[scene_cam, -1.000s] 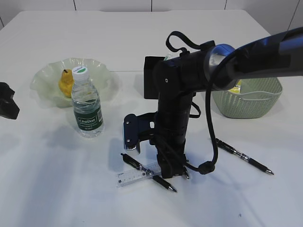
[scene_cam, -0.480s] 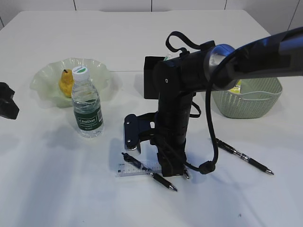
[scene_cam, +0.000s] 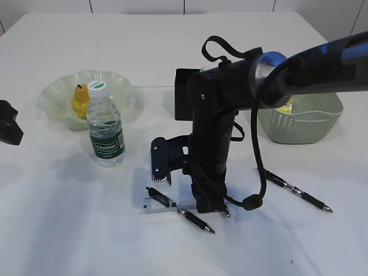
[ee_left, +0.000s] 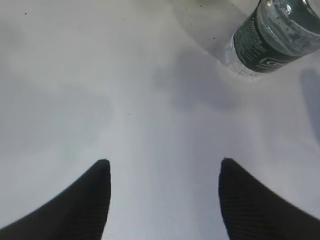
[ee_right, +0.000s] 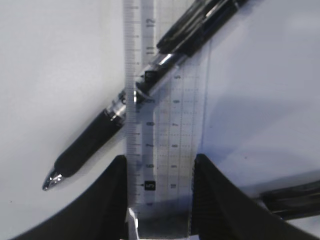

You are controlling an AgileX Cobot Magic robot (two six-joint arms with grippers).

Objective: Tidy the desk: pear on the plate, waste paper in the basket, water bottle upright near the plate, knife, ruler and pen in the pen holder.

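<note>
Ruler [ee_right: 167, 130] now square between right end effector [ee_right: 159, 197] fingers (pen [ee_right: 145, 90] across it).

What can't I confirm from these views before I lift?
- Pen holder: exterior view, mostly hidden behind the right arm; its contents can't be seen.
- Basket: its inside is blocked by the arm and rim, so paper is unconfirmed.
- Knife: not identifiable in any view.
- Right gripper on the ruler: the contact is cut off by the bottom edge.
- Left gripper: only the tips show.
</note>
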